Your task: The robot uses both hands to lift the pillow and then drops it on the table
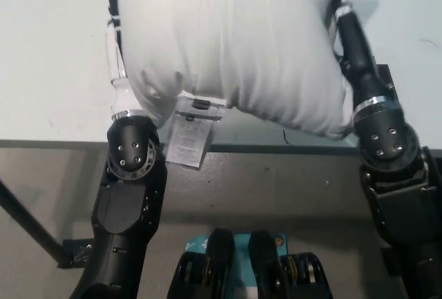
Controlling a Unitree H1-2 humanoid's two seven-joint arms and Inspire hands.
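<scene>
the white table (48,57) filled the upper view. the white pillow (235,43) lay over its near part, one corner past the edge, pressed between both arms. a care label (190,137) hung from its seam. the left hand and right hand were at the pillow's sides, partly hidden by it; their grip could not be told.
</scene>
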